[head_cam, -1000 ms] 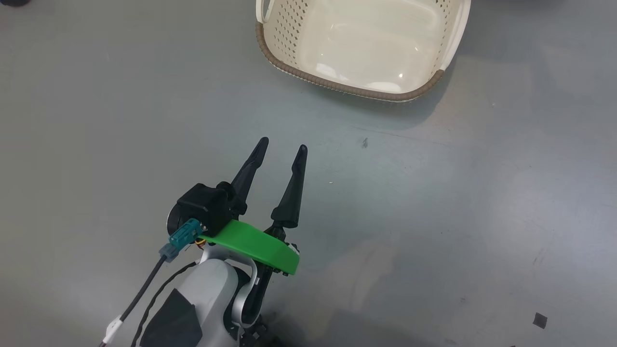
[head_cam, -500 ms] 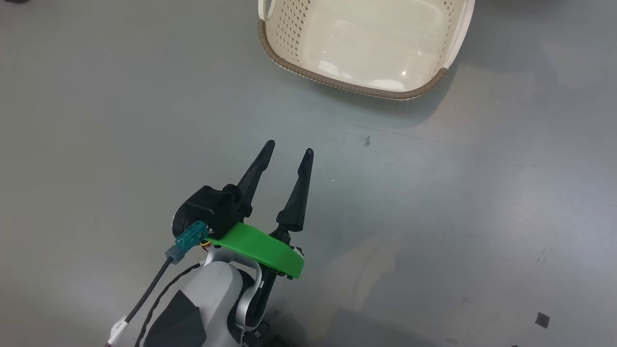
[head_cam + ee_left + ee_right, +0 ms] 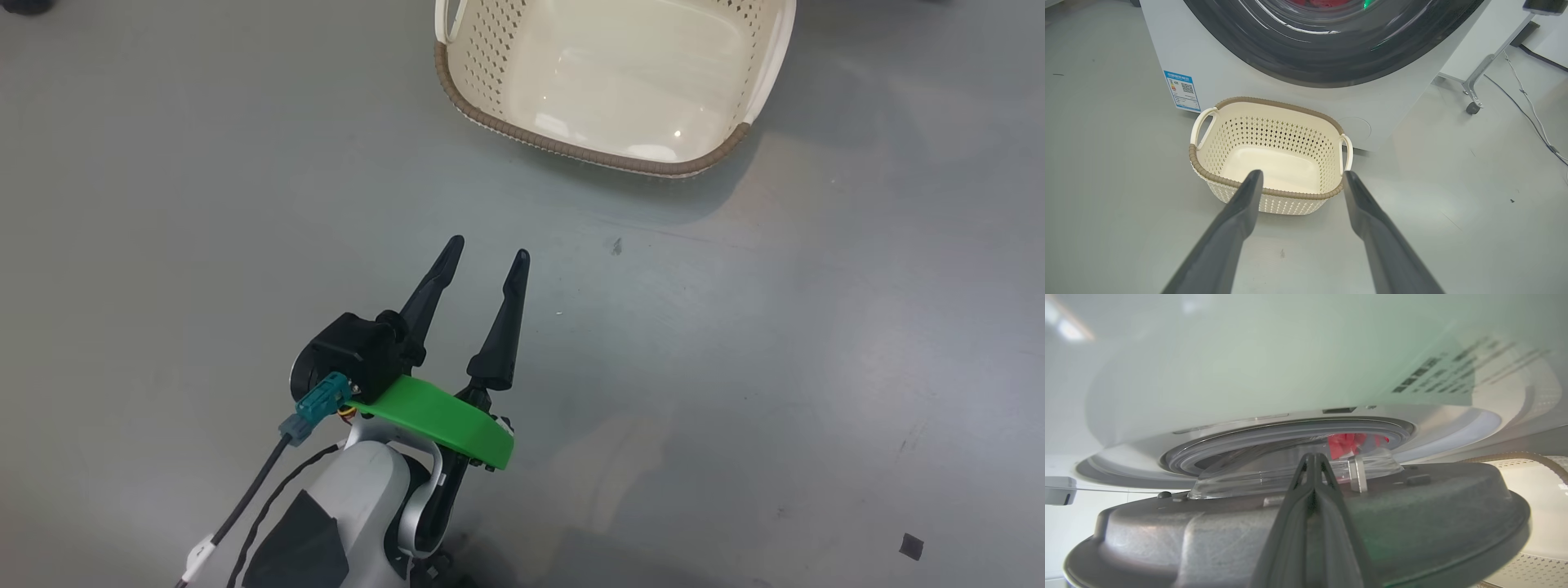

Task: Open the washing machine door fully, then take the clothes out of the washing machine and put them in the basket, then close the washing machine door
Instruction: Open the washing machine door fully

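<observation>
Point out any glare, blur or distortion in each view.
Head view: sharp, with small light glints inside the basket and a soft shadow beside it. Left wrist view: sharp, but streaky reflections run across the washing machine door. Right wrist view: the washing machine front is blurred and washed out.

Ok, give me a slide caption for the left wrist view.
Open left gripper points at the empty basket standing in front of the washing machine.

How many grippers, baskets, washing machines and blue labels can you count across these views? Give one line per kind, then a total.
gripper: 2, the left gripper open, the right gripper shut
basket: 1
washing machine: 1
blue label: 1
Total: 5
</observation>
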Tool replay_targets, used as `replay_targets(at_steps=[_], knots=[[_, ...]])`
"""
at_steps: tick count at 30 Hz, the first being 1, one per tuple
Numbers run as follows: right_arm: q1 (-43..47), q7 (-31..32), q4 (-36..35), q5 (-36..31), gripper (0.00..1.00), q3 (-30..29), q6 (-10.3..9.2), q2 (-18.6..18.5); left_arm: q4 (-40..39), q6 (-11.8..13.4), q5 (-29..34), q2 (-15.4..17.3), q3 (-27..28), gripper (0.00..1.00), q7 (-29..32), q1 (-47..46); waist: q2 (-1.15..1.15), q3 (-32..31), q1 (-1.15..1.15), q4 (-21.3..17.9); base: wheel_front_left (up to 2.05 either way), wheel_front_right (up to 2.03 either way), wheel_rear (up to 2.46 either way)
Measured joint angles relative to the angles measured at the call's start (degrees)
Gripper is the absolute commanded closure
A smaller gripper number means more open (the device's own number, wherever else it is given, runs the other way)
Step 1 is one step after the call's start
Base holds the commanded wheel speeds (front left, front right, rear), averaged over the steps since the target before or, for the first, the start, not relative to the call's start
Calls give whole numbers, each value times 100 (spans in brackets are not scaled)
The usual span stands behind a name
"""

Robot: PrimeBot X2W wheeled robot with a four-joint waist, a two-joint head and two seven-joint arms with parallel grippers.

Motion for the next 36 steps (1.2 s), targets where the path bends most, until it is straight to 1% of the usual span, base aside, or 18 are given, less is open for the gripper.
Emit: replay_targets(at_steps=[8, 11, 16, 23, 25, 33, 36], knots=[[194, 168, 154, 1, 100, 103, 4, 23, 56, 0, 7, 0, 43, 0, 0, -1, 0, -169, 0, -28, 0, 0, 0], [332, 215, 221, 4, 100, 110, 12, 111, 98, 1, 13, 0, 79, 0, 0, -1, 0, -248, -1, -48, 0, 0, 0], [625, 289, 348, 60, 100, 113, 164, 231, 181, 1, 70, 0, 81, 0, 0, 1, 0, -409, -1, -85, 0, 0, 0], [906, 349, 480, 115, 100, 122, 214, 366, 227, 9, 157, 1, 115, 0, 0, 27, 0, -652, 0, -154, 0, 0, 0], [971, 352, 511, 147, 100, 121, 258, 392, 242, 21, 172, 1, 122, 0, -1, 35, 0, -717, 0, -175, 0, 0, 0], [1038, 350, 546, 147, 100, 127, 258, 434, 254, 31, 189, 2, 132, 0, 0, 155, 0, -887, -1, -249, 0, 0, 0], [1038, 342, 539, 144, 100, 127, 264, 398, 243, 32, 189, 2, 185, 0, 0, 170, 0, -906, -1, -258, 0, 0, 0]])
